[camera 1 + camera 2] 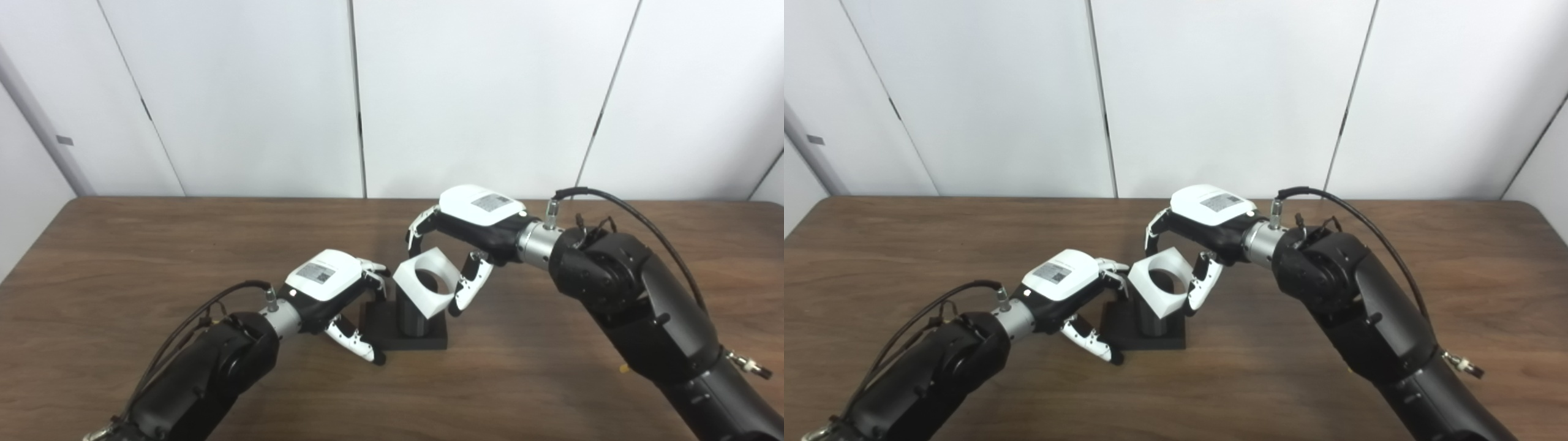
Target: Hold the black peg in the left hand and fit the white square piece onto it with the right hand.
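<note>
Gripping the white square piece (424,280) in your right hand (471,229), tilted over the black peg (414,318), left hand (334,288) bracing its base (422,340) at nine o'clock.

The black peg (411,315) stands upright on its flat square base; the white square piece (427,281) sits tilted over its top.

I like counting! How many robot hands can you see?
2. The left hand is beside the black peg; the right hand holds the white square piece over it.
</note>
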Robot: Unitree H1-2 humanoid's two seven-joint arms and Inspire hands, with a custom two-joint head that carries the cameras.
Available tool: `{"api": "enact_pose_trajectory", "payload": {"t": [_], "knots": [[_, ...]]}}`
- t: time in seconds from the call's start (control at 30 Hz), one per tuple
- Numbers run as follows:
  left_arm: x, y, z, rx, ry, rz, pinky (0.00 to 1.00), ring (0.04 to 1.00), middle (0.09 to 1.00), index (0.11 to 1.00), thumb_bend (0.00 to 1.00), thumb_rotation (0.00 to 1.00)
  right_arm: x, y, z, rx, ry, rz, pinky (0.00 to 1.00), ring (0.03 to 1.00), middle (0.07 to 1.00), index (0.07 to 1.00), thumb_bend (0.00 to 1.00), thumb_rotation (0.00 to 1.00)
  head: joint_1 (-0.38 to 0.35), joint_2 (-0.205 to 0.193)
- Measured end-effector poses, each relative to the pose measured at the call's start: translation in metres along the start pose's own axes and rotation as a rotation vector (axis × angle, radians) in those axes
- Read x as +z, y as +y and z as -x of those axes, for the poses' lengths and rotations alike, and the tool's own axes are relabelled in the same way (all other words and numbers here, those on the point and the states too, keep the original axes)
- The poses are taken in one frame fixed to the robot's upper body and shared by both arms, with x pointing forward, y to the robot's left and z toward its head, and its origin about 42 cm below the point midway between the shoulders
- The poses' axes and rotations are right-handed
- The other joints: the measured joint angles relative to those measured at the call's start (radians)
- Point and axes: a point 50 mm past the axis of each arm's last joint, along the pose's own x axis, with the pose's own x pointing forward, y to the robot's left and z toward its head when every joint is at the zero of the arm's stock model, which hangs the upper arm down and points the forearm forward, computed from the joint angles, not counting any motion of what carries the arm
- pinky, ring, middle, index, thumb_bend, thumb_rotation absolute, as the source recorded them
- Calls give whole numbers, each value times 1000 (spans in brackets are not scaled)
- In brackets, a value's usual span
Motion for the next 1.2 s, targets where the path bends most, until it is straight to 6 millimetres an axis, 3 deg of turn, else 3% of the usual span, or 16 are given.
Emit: {"api": "enact_pose_trajectory", "payload": {"t": [0.83, 0.97, 1.0, 1.07, 1.2], "knots": [[3, 0, -2, 0, 0, 2, 733, 871, 883, 487, 522, 77, 10, 14, -15, 29, -9, 14, 808, 834, 765, 477, 521, 131, -2, 8], [3, 0, -2, 0, -1, 2, 739, 872, 884, 488, 522, 77, 11, 11, -18, 102, 2, 18, 702, 797, 778, 492, 520, 146, 0, 8], [3, 0, -3, 0, -2, 2, 740, 871, 884, 488, 522, 77, 12, 10, -19, 133, 9, 16, 679, 791, 785, 582, 664, 166, 0, 8], [4, 0, -3, 1, -3, 3, 740, 867, 884, 488, 521, 78, 11, 10, -19, 177, 24, 8, 664, 798, 806, 685, 802, 185, 0, 8], [4, 0, -3, 1, -4, 3, 743, 865, 880, 487, 521, 78, 9, 14, -17, 223, 35, -18, 691, 834, 849, 764, 858, 211, -2, 8]]}}
